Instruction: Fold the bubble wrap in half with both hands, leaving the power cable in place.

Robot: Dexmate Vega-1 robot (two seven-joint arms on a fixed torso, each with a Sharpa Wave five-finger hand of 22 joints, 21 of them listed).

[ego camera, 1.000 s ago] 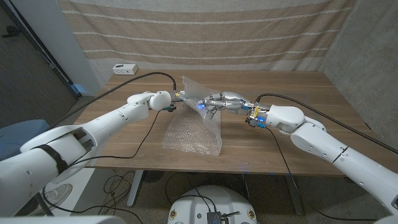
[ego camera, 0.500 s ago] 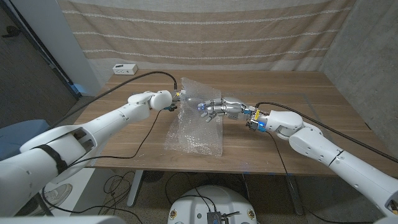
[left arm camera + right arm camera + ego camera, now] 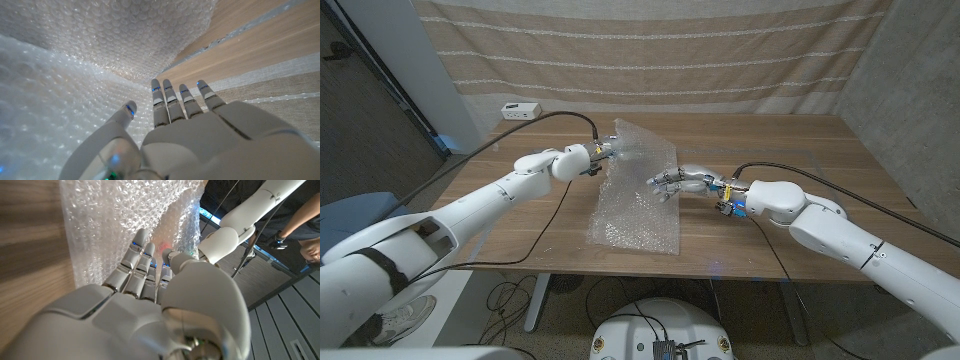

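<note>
Clear dimpled bubble wrap (image 3: 638, 195) draped on wood-grain bench (image 3: 800, 150), left hand (image 3: 601, 153) open against left side, right hand (image 3: 680, 181) reaches over right edge

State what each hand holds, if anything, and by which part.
Left hand is open against the bubble wrap and holds nothing. Right hand touches its right edge; its grip cannot be told.

Even, soft indoor light; head view bends at edges, wrist views blur close up.
</note>
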